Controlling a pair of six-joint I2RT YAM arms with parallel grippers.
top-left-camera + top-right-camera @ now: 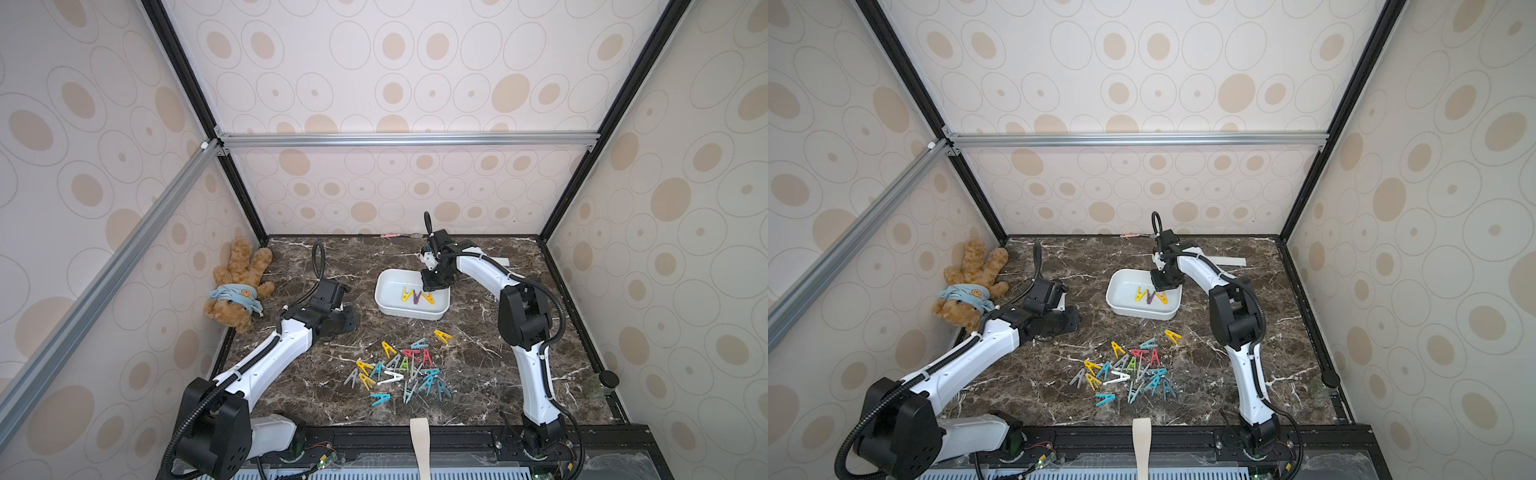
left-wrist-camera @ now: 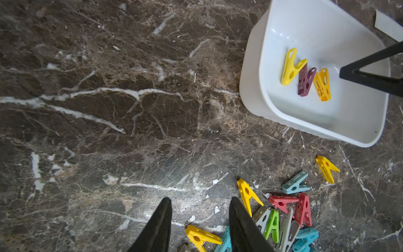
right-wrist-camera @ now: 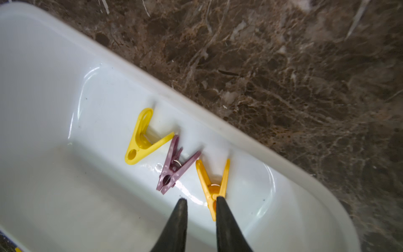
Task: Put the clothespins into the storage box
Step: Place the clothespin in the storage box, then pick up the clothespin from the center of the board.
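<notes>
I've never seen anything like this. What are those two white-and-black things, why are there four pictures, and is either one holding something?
Those are two robot arms, each ending in a two-fingered gripper. Two pictures come from one overhead camera pair and show nearly the same whole scene. The two close-ups come from cameras on the arms' wrists; the black spikes in them are gripper fingers. On the dark marble table lie a heap of coloured plastic clothespins, a white storage box and, off to one side, a teddy bear. The box holds a yellow pin, a purple pin and an orange pin. The right gripper hangs over the box, jaws apart, one finger by the orange pin, gripping nothing. The left gripper hovers near the heap, open and empty.
</notes>
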